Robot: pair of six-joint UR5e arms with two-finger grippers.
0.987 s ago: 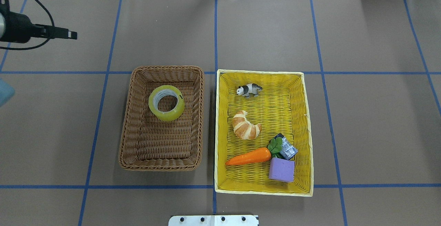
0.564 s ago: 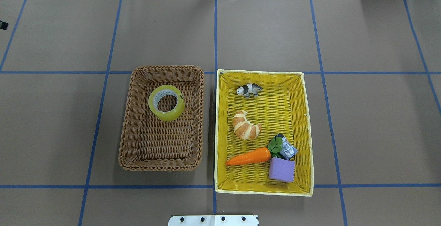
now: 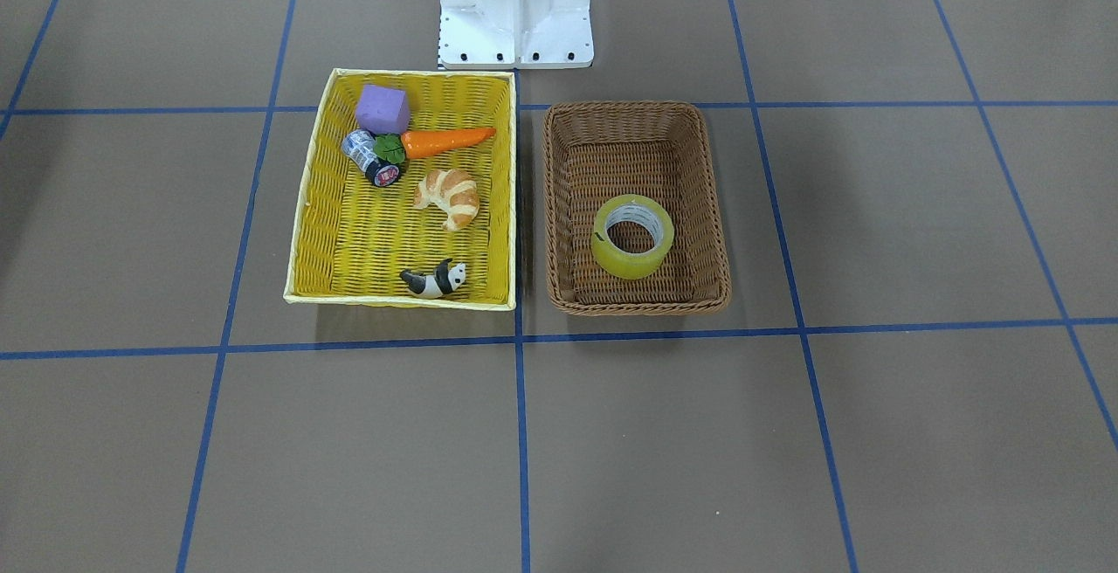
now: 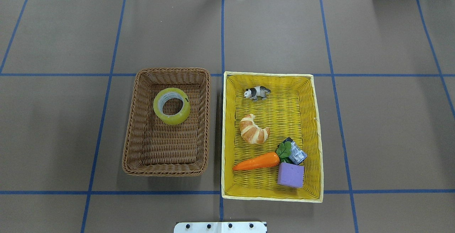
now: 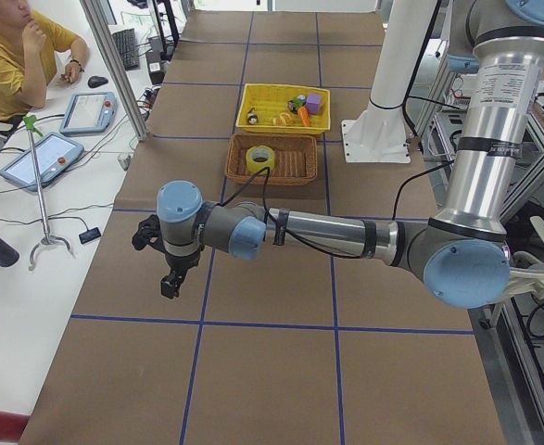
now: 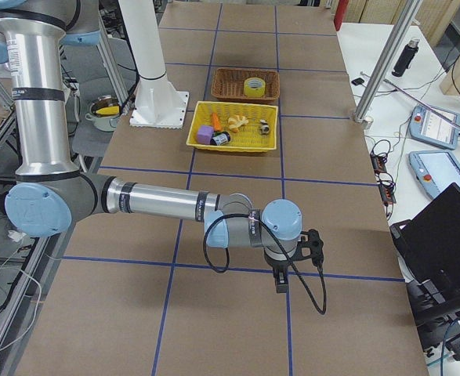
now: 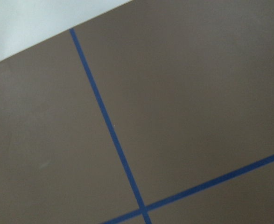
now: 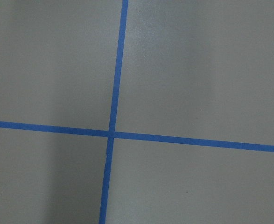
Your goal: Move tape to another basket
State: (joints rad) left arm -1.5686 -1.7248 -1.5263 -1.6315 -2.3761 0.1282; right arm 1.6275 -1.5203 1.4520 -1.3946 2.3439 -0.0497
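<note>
You'll find the tape [image 4: 172, 106] lying flat in the brown basket [image 4: 167, 171], left of centre in the overhead view, in the basket's upper half. The yellow basket [image 4: 272, 198] beside it holds no tape, so the move looks finished. The left gripper [image 5: 170, 286] and the right gripper [image 6: 280, 283] hang over the table [image 5: 281, 371], well away. You cannot tell whether their fingers are open or closed.

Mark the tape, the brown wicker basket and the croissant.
tape [image 4: 171, 120], overhead view, yellow outer band.
brown basket [image 4: 165, 171], overhead view, braided near rim.
croissant [image 4: 251, 130], overhead view, middle of its crust.
</note>
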